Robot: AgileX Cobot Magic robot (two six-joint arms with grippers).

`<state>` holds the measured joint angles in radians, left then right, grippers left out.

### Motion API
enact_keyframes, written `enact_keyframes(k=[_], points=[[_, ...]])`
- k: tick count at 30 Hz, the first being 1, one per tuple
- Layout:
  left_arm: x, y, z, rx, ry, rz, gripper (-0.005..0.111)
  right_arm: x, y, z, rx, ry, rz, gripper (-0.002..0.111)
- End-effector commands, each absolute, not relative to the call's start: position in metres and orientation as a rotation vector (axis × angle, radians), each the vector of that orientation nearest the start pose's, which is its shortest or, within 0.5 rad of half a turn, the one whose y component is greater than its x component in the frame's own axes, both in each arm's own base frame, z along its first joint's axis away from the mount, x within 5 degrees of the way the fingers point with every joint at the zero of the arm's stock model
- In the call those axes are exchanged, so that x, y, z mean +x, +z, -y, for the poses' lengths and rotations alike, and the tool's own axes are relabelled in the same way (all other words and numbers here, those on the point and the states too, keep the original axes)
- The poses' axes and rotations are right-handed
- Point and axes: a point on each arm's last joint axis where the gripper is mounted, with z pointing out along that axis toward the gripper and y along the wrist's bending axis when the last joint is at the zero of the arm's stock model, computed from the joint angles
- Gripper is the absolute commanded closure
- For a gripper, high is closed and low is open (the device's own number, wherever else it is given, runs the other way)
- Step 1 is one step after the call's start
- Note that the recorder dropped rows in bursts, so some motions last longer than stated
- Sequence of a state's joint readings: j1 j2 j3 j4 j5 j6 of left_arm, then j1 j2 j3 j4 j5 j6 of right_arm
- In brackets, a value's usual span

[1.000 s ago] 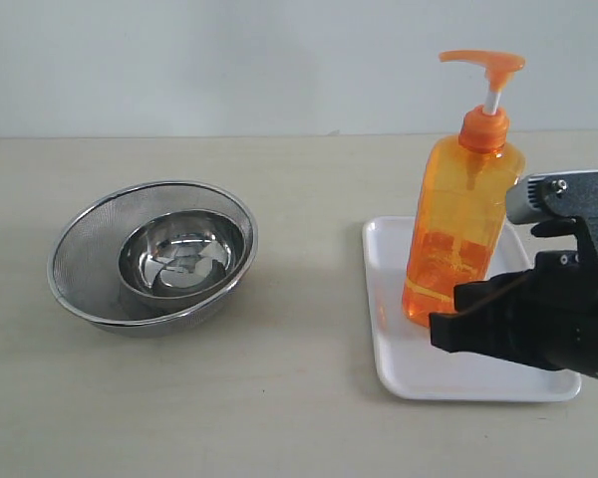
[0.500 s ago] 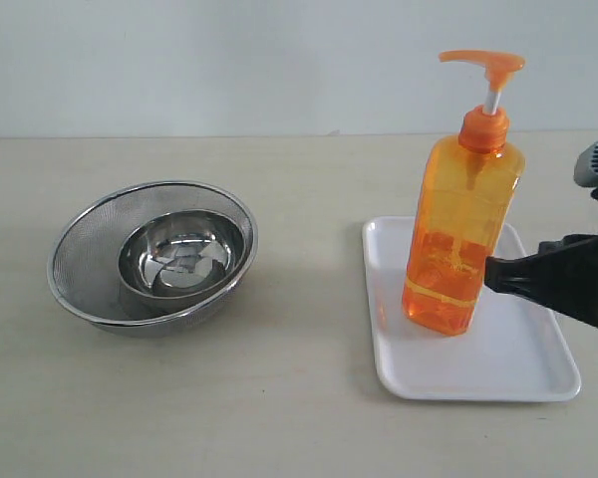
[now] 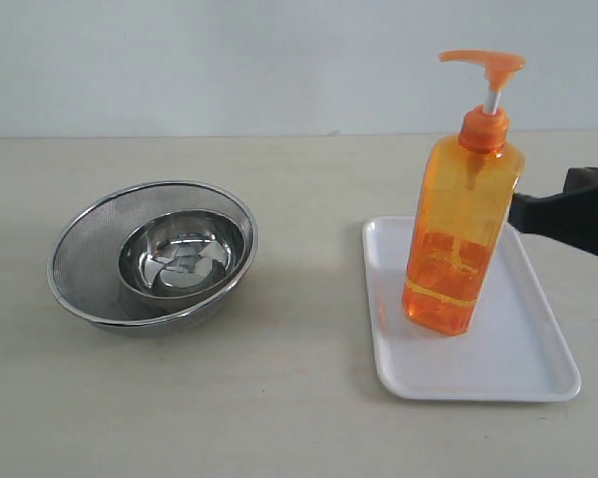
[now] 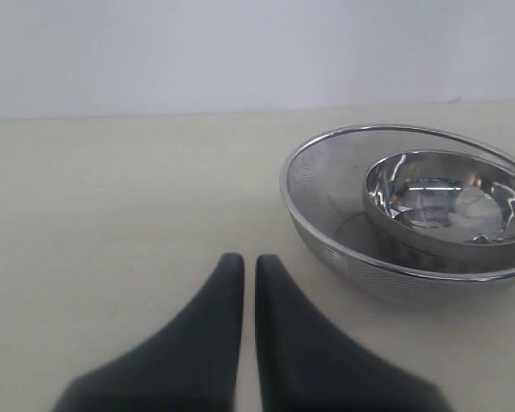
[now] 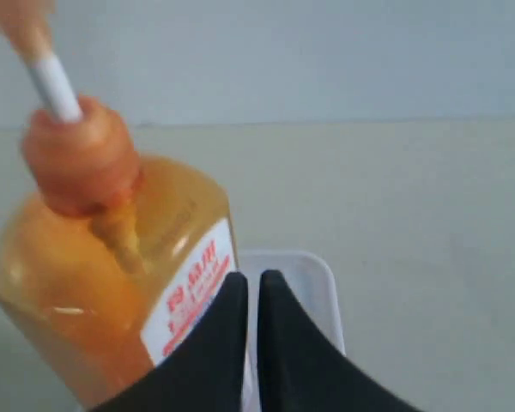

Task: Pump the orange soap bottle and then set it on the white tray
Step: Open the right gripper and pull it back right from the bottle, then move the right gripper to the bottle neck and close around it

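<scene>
You face pale beige counter (image 3: pixel 279 428), matte, faintly streaked, few tiny dark specks. It fills lower two thirds of exterior view. Behind it, plain wall (image 3: pixel 229 60), whitish-grey with cool bluish cast, flat and uniform. Counter's far edge meets wall in one straight horizontal line. Light soft, even, diffuse. Shadows on counter weak, blurred at edges, sitting close under whatever stands there. Both wrist views give you same counter, same wall.

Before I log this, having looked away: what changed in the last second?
The right gripper, shut and empty, pulled away from in front of the white tray, up and rightward in the exterior view. The orange soap bottle stayed upright on the tray; strainer and bowl unmoved.
</scene>
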<state>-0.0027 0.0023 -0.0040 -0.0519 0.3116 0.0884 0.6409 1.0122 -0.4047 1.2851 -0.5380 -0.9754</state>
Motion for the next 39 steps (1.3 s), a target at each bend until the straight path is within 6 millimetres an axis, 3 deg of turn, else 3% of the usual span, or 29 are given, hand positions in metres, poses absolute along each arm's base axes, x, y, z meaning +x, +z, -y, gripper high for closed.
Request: enact_keyframes(k=[1,4,9,10,17,21,24,39], points=[[0.054,0.185,0.002,0.035,-0.002,-1.793,0.102,0.155,0.276,-0.072,-0.093,0.266,-1.773,0.108],[0.054,0.185,0.002,0.035,-0.002,-1.793,0.102,0.151,0.281,-0.074,-0.162,0.29,-1.747,0.094],[0.054,0.185,0.002,0.035,-0.002,-1.793,0.102,0.158,0.275,-0.08,-0.268,0.218,-1.744,0.038],[0.054,0.185,0.002,0.035,-0.002,-1.793,0.102,0.16,0.273,-0.082,-0.279,0.207,-1.744,0.033],[0.054,0.185,0.002,0.035,-0.002,-1.793,0.102,0.186,0.255,-0.097,-0.223,0.2,-1.722,0.051],[0.054,0.185,0.002,0.035,-0.002,-1.793,0.102,0.19,0.249,-0.108,-0.22,0.315,-1.709,0.032],[0.054,0.185,0.002,0.035,-0.002,-1.793,0.102,0.194,0.245,-0.111,-0.239,0.293,-1.699,0.022],[0.054,0.185,0.002,0.035,-0.002,-1.793,0.102,0.216,0.223,-0.114,-0.115,0.214,-1.646,0.022]])
